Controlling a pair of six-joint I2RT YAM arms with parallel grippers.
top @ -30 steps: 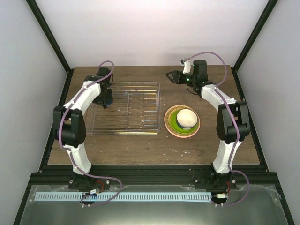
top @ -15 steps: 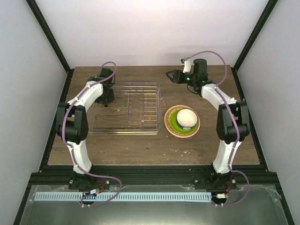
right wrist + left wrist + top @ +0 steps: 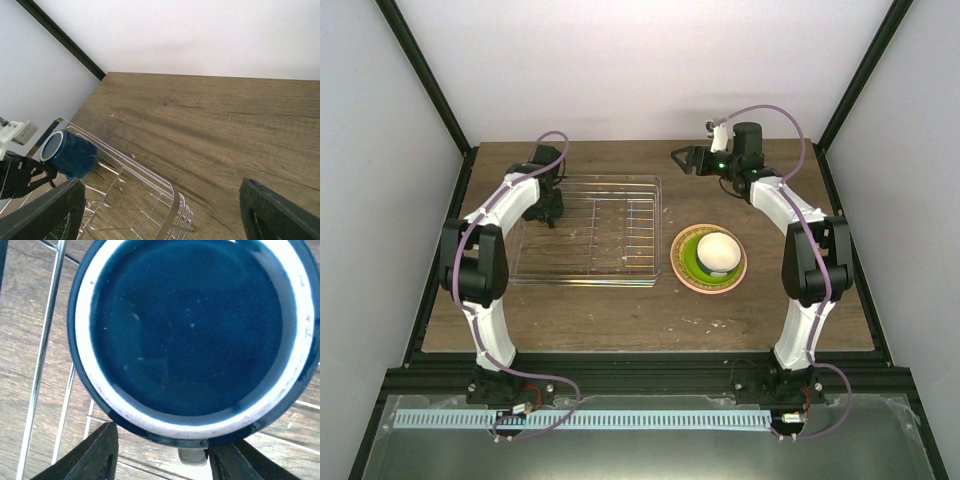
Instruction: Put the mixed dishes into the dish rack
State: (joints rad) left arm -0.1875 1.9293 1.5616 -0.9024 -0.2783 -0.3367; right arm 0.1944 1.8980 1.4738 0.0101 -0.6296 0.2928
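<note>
**Dark blue mug (image 3: pixel 74 154) tilted in the dish rack (image 3: pixel 610 240), both grippers open**

From above, the left gripper (image 3: pixel 548 212) hangs over the rack's far left part and hides the mug. The right gripper (image 3: pixel 682 158) is beyond the rack, jaws wide apart, empty. Right of the rack, the salmon-pink plate (image 3: pixel 677 260) carries the lime-green plate (image 3: pixel 689 264) and a pale round dish (image 3: pixel 718 250) on top.

In the left wrist view, the mug's white-ringed end faces the camera; the fingers (image 3: pixel 100 457) stand apart below it.

In the right wrist view, the mug lies on the bars, long axis tilted, ringed end raised.
</note>
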